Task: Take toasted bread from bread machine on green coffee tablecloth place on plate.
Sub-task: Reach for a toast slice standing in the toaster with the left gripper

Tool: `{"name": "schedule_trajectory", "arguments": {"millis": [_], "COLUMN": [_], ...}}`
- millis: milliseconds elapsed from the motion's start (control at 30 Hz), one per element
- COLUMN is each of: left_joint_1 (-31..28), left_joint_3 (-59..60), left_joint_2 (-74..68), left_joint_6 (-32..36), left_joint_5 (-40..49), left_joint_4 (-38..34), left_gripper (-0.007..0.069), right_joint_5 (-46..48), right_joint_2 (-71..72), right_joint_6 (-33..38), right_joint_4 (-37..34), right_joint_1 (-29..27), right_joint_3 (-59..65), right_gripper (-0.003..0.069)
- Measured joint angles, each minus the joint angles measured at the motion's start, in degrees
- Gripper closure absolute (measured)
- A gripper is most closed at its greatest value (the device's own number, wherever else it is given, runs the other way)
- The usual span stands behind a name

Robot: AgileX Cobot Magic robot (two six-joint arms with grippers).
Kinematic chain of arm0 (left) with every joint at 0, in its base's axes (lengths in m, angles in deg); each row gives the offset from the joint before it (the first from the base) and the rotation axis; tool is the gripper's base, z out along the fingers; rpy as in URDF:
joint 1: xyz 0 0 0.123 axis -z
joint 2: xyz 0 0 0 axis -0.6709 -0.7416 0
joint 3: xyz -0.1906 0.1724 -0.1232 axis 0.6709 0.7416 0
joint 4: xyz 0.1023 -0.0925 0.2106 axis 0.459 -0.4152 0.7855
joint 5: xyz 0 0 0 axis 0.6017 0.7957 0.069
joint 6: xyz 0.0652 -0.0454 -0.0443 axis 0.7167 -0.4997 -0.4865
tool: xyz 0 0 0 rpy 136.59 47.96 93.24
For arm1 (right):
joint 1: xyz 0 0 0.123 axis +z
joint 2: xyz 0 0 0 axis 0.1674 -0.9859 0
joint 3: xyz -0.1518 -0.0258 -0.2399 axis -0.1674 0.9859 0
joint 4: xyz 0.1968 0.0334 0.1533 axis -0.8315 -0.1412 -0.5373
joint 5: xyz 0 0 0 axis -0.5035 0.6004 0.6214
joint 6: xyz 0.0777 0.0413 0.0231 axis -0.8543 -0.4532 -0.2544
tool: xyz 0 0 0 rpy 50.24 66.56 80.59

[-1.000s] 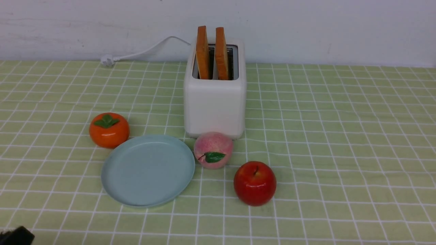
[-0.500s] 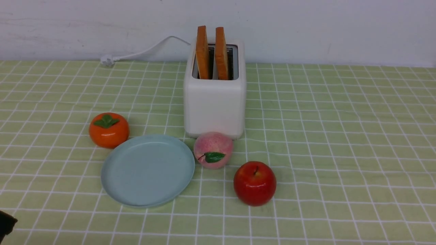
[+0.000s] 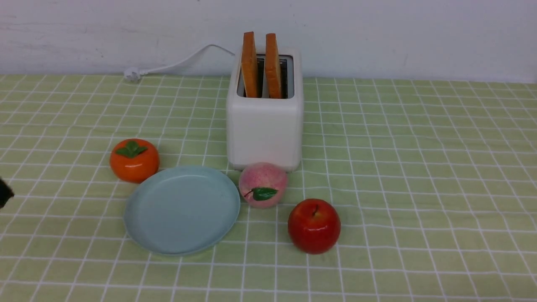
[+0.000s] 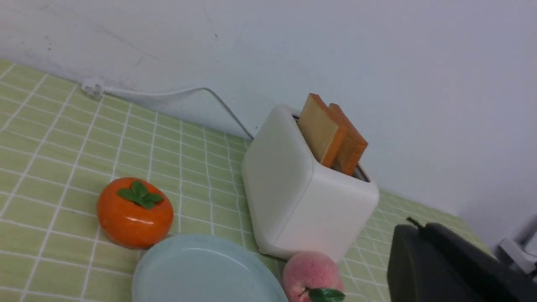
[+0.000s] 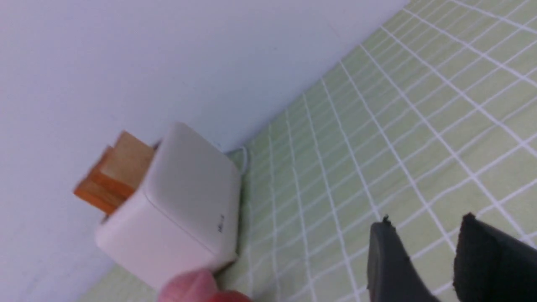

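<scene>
Two slices of toasted bread stand upright in the slots of the white bread machine at the back middle of the green coffee tablecloth. The pale blue plate lies empty in front of it, to the left. My left gripper shows only as a dark tip at the far left edge. In the left wrist view its fingers lie together with nothing between them, away from the bread machine and toast. My right gripper is open and empty over bare cloth, apart from the bread machine.
An orange persimmon sits left of the plate. A pink peach sits against the bread machine's front, beside the plate. A red apple sits in front of the peach. The white power cord runs along the wall at the back left.
My left gripper has moved from the bottom-left corner of the front view up along the left edge. The toast, plate and fruit have not moved.
</scene>
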Motion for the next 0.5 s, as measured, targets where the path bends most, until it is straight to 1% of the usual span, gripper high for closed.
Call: {"name": "schedule_trajectory", "arguments": {"millis": [67,100,133,167,233,267,300,367,433,467,500], "left_joint_1": [0.0,0.0,0.0,0.1,2.0,2.4,5.2,9.8,14.7,16.2,17.9], "left_joint_3": [-1.0,-1.2,-2.7,-3.4,-6.4,-7.1,-9.0,-11.5,-12.8,-13.1,-13.3], "left_joint_2": [-6.7,-7.9,-12.3,-14.9,-20.9,-21.5,-25.3,-29.8,-34.5,-36.9,-39.8], "left_joint_6": [0.5,0.5,0.5,0.5,0.5,0.5,0.5,0.5,0.5,0.5,0.5], "left_joint_5": [-4.1,-4.4,-6.7,-7.7,-9.8,-10.0,-12.2,-16.6,-23.5,-26.6,-31.7], "left_joint_4": [0.1,0.0,0.8,1.7,4.9,5.3,7.8,10.3,11.8,12.0,12.0], "left_gripper": [0.0638,0.0638,0.0638,0.0638,0.0638,0.0638,0.0638,0.0638,0.0638,0.0638,0.0638], "right_joint_5": [0.4,0.7,4.9,6.9,14.6,15.2,20.1,25.4,29.0,30.1,30.9], "right_joint_2": [0.0,0.0,0.0,-0.2,-2.1,-2.4,-4.7,-8.0,-10.5,-11.2,-12.1], "right_joint_6": [0.5,0.5,2.4,4.0,10.3,10.3,15.3,21.9,27.3,29.0,30.9], "right_joint_4": [-0.6,-0.6,0.1,0.3,1.3,1.4,1.7,1.7,1.9,1.9,1.9], "right_joint_1": [0.0,0.0,0.0,0.0,0.0,0.0,0.0,0.0,0.0,0.0,0.0], "right_joint_3": [-0.5,-0.7,-3.0,-4.3,-10.3,-10.9,-15.1,-20.3,-24.8,-26.3,-28.3], "right_gripper": [0.0433,0.0435,0.0461,0.0473,0.0526,0.0531,0.0566,0.0606,0.0638,0.0647,0.0653]}}
